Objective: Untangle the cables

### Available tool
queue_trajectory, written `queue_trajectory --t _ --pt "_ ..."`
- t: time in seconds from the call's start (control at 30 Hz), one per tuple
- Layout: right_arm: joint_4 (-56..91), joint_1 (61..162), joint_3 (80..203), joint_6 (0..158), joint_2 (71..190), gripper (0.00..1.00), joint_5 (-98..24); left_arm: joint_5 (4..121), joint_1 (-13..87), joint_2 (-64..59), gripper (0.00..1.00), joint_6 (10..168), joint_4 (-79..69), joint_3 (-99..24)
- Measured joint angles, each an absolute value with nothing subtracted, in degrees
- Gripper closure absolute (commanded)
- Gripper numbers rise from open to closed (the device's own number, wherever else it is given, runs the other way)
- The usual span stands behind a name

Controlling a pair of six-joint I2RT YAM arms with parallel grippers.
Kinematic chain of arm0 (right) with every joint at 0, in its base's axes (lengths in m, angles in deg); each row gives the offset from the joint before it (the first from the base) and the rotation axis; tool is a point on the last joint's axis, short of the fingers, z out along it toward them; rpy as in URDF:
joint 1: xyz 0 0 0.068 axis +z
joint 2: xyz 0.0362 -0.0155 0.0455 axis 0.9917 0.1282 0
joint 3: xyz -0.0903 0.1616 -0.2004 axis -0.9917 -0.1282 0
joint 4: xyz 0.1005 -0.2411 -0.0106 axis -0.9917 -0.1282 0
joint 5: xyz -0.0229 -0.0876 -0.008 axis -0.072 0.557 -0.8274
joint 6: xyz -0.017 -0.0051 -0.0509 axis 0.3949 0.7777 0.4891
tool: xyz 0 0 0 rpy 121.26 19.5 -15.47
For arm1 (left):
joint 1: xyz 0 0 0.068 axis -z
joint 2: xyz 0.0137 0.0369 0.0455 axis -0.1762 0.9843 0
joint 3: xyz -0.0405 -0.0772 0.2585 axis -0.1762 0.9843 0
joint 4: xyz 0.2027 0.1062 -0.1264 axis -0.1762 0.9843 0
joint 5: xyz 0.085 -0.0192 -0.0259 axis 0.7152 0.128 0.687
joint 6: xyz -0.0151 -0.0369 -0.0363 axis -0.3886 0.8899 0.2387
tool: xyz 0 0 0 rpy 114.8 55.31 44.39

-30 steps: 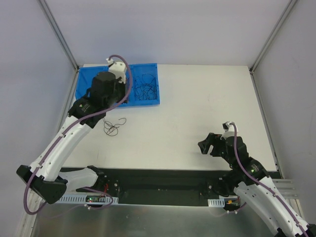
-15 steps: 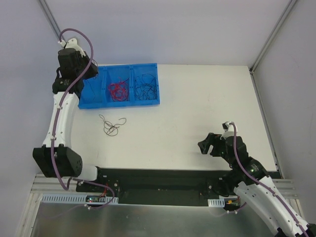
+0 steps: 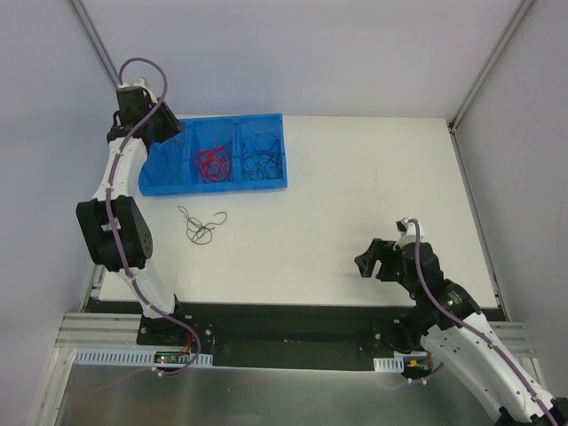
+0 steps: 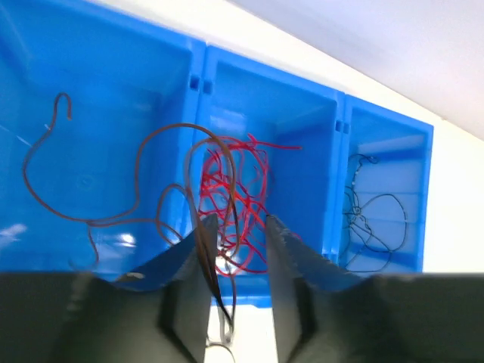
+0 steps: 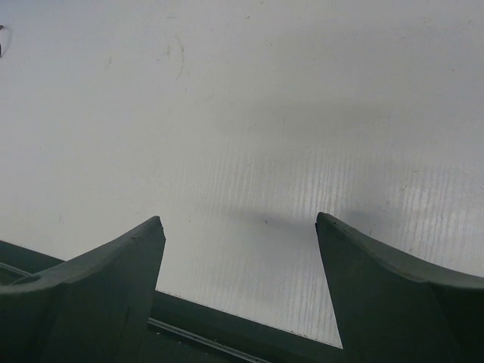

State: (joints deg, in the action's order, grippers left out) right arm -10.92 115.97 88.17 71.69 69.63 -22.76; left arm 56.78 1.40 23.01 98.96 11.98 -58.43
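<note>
the left hand (image 3: 167, 130) hangs over the left compartment of the blue tray (image 3: 266, 185), which sits at 11 o'clock on the worktop (image 3: 373, 177), close to its far and left edges. its fingers (image 4: 203, 257) stand slightly parted, and a dark reddish wire (image 4: 113, 193) loops off one finger's inner edge above that compartment. the red tangle (image 3: 209, 162) lies in the middle compartment, the black wires (image 3: 263, 160) in the right one. a loose dark strand (image 3: 202, 226) lies on the worktop at 6 o'clock of the tray, apart from it. the right hand (image 3: 373, 259), wide open and holding nothing, hovers at 5 o'clock near the near edge, bare white surface between it and the tray.
</note>
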Motion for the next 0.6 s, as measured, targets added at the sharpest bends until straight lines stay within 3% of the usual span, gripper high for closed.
queue_trajectory --t 0.03,0.1,0.3,0.6 --pt "-10.9 116.0 88.2 71.7 69.8 0.16 -22.8 56.1 1.2 24.0 0.38 99.3 11.7 -58.5" --pt "-10.9 116.0 88.2 71.7 70.2 0.16 -22.8 55.9 1.0 24.9 0.33 100.5 11.8 -58.0" --pt "-10.8 116.0 88.2 71.7 70.9 0.16 -22.8 58.8 0.4 20.0 0.31 101.6 11.2 -50.1" --pt "-10.6 116.0 88.2 71.8 73.7 0.16 -22.8 60.7 0.3 -1.1 0.23 105.3 8.1 -31.4"
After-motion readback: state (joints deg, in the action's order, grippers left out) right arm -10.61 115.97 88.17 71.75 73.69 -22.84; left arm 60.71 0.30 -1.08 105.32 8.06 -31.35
